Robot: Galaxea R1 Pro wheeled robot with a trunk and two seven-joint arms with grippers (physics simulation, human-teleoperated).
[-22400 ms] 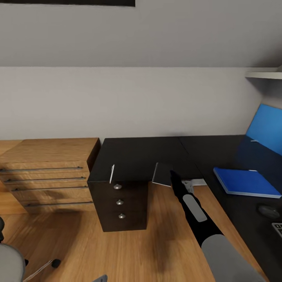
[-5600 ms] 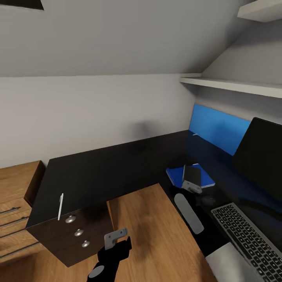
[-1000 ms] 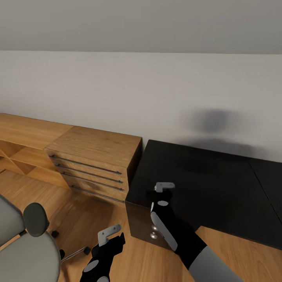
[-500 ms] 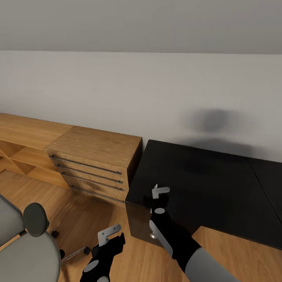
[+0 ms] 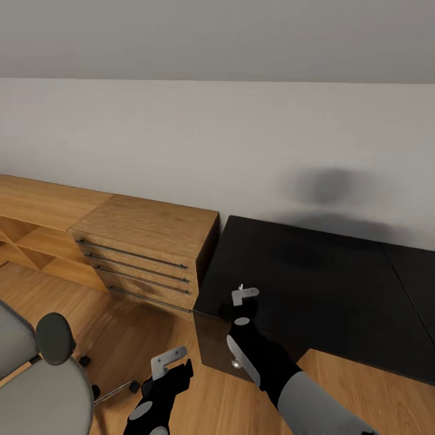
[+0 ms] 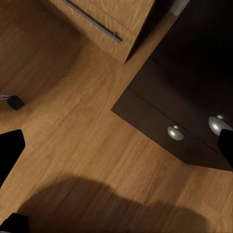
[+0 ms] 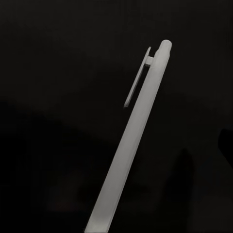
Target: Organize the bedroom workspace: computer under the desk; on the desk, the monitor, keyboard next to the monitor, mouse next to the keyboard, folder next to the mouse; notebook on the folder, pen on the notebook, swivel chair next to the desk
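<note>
One white pen (image 7: 131,141) lies on the black tabletop (image 5: 314,272), directly beneath the right gripper (image 5: 244,295). Whether its fingers grasp it, I cannot tell. The right arm reaches toward 11 o'clock; the left gripper (image 5: 168,361) hangs released above the floor.

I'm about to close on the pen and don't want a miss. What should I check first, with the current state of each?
1. Right pincer over the pen: ok, pen fills the right wrist view.
2. Pen lying on the desk: ok, near its front edge.
3. Pen between the fingers: cannot tell.
4. Right pincer open: cannot tell.
5. Left pincer out of the way: ok, low over the floor by the swivel chair.
</note>
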